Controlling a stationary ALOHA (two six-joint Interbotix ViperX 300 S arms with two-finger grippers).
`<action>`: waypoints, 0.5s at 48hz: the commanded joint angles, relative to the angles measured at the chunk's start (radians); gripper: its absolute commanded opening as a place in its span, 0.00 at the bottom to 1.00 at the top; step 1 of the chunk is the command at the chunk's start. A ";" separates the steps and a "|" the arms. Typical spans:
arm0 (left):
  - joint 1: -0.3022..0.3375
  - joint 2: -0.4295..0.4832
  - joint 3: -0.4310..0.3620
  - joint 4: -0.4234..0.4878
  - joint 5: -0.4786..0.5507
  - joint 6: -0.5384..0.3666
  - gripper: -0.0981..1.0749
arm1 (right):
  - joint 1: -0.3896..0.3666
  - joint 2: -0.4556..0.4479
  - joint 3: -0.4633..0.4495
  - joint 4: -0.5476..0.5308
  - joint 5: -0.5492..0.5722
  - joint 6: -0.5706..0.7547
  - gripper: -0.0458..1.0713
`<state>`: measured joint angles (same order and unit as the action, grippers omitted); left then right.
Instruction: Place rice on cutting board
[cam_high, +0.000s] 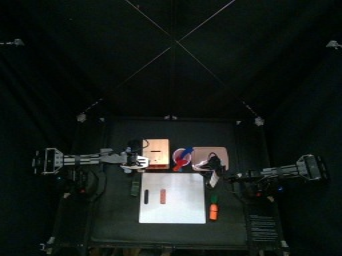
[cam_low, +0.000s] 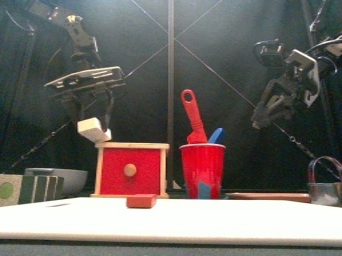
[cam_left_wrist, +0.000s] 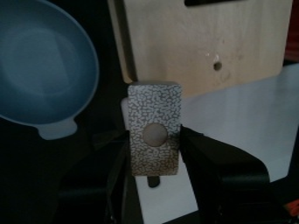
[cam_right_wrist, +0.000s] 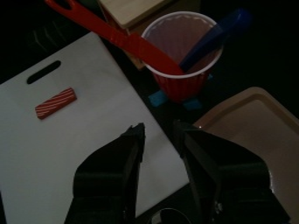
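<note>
We see the left gripper (cam_left_wrist: 153, 162) with its 2 jaws clamped on the rice (cam_left_wrist: 155, 127), a speckled white block with a grey round spot on its face; the block sits between the jaws and sticks out past their tips. In the front view the left arm hangs high, its wrist held nearly level, and the rice (cam_low: 94, 128) is in the air under it, above the red box (cam_low: 131, 168) and clear of the tabletop (cam_low: 171, 222). Beyond the jaws lie a tan wooden box (cam_left_wrist: 198, 44) and a blue bowl (cam_left_wrist: 45, 63); the white cutting board (cam_left_wrist: 239, 105) shows just past the block's side.

The right gripper (cam_right_wrist: 158, 144) rests with its 2 jaws slightly apart and nothing between them, poised over the cutting board (cam_right_wrist: 70, 122). Ahead of those jaws stands a red cup (cam_right_wrist: 181, 52) holding a red spatula (cam_right_wrist: 100, 26); a small red piece (cam_right_wrist: 55, 102) lies on the board.
</note>
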<state>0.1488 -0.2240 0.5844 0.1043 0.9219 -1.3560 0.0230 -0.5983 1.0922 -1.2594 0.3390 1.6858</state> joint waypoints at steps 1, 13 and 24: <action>-0.037 0.040 -0.054 -0.009 -0.005 -0.014 0.64 | -0.003 -0.005 -0.011 -0.003 0.000 0.000 0.69; -0.166 0.147 -0.156 0.043 0.011 -0.163 0.63 | -0.011 -0.002 -0.005 -0.005 -0.002 -0.002 0.69; -0.278 0.224 -0.255 0.114 0.097 -0.333 0.63 | -0.031 0.002 0.005 -0.012 0.000 -0.002 0.69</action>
<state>-0.0966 -0.0138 0.3835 0.1979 0.9925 -1.6598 0.0046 -0.5952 1.1045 -1.2655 0.3390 1.6858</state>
